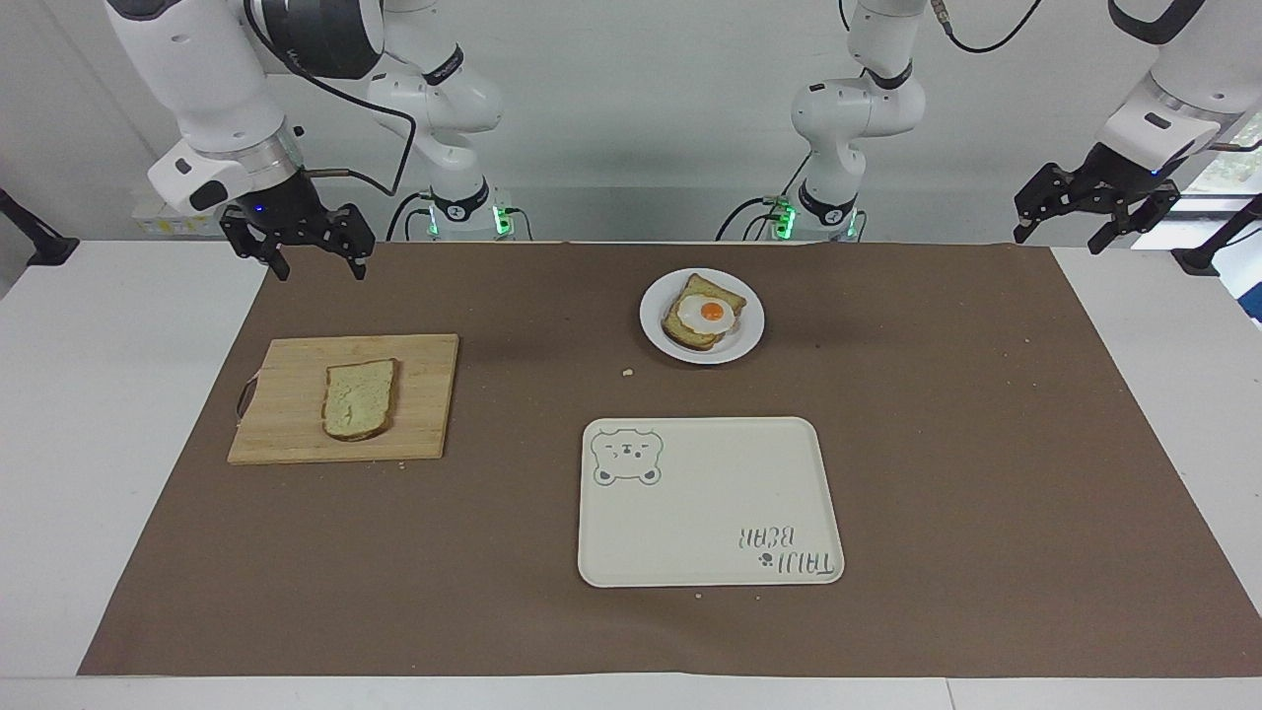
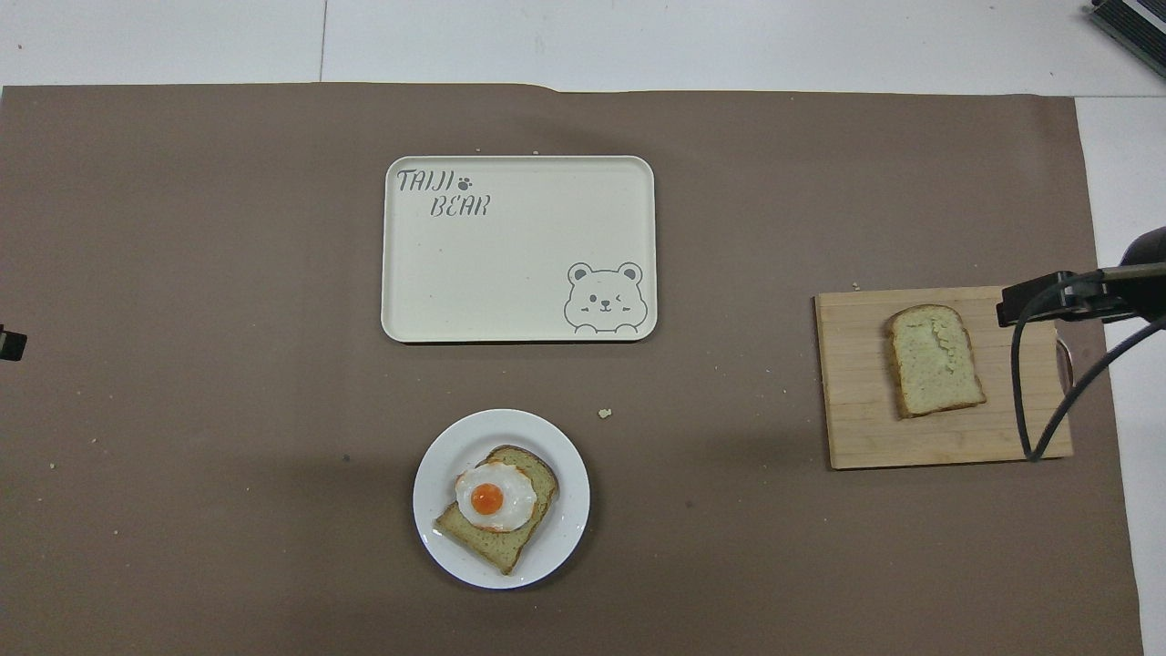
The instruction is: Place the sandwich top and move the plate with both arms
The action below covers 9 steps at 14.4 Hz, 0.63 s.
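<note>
Nearest the robots sits one plate [image 1: 656, 335], round and white, on the brown mat [image 1: 986, 444]. It carries one bread slice [image 1: 728, 296] with one fried egg [image 1: 702, 315] on top.

A single crumb [image 1: 626, 373] lies on the mat just farther out than the plate.

Toward the right arm's end of the table lies one wooden board [image 1: 424, 394], and on it one plain slice, the sandwich top [image 1: 359, 398], lying flat near the board's middle, well apart from the plate.

Farthest from the robots is one cream tray [image 1: 710, 493] with a bear print, lying in line with the plate.

There are two arms. The right gripper [image 1: 317, 258] hangs high over the mat's right side, about halfway along, pointing down, its jaws spread and holding nothing. It is nearer the board than anything else but apart from it. The left gripper [image 1: 1094, 222] hangs straight down above the mat's left side, jaws likewise spread and empty, well apart from the plate.
</note>
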Each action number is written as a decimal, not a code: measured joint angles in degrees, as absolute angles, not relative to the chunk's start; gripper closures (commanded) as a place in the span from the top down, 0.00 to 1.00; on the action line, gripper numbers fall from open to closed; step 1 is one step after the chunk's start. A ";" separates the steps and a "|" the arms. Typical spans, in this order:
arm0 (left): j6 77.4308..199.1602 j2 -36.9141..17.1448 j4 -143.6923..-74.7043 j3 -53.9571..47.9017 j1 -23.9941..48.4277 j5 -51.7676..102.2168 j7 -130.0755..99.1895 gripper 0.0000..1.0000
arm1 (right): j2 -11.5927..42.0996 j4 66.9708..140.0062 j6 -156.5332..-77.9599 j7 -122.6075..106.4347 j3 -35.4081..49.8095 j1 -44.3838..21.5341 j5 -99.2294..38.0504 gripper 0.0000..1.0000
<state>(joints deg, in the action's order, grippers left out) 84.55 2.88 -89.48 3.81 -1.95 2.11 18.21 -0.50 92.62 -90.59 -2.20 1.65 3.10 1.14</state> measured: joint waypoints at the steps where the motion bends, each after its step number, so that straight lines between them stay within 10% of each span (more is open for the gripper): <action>1: 84.55 2.88 -89.48 3.81 -1.95 2.11 18.22 1.00 | -0.50 92.63 -90.59 -2.20 1.66 3.07 1.14 1.00; 9: 84.55 2.88 -89.48 3.81 -1.95 2.11 18.22 1.00 | -0.50 92.66 -90.59 -2.20 1.72 2.73 1.14 1.00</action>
<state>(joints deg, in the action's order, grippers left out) 84.55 2.88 -89.48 3.81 -1.95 2.11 18.22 -0.50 92.66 -90.59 -2.20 1.72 2.73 1.14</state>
